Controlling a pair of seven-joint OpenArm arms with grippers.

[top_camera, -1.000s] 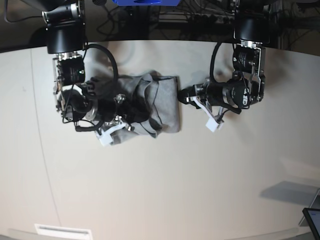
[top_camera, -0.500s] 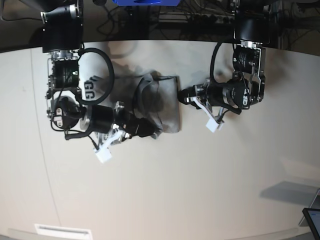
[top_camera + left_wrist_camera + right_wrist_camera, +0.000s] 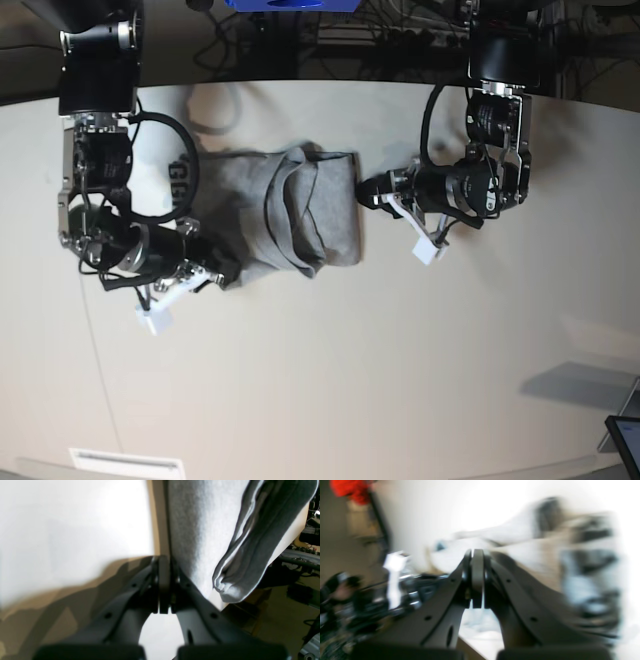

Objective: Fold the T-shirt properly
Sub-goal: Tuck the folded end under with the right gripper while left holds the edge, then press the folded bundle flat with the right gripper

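Left wrist view. The left gripper (image 3: pixel 164 585) had its jaws pressed together with nothing between them. The tips sat just beside the straight edge of the grey T-shirt (image 3: pixel 197 530), which lay on the pale table (image 3: pixel 75 530). A thicker folded roll of the same fabric ran diagonally along the right of the garment.

Right wrist view. The right gripper (image 3: pixel 477 580) likewise had its jaws together, empty. The background was heavily blurred; pale cloth-like and dark shapes could not be identified.

Base view. The T-shirt (image 3: pixel 285 215) lay bunched on the table (image 3: pixel 350 370), near the far edge and between the two arms. A layer was folded over its middle, forming curved ridges; its right edge was straight. At its left end, black printed lettering (image 3: pixel 180 180) showed on an exposed part. The right gripper (image 3: pixel 215 275), on this view's left, was at the garment's lower left corner; whether it touched the cloth could not be told. The left gripper (image 3: pixel 372 190), on this view's right, lay just beside the shirt's right edge. No containers appeared.
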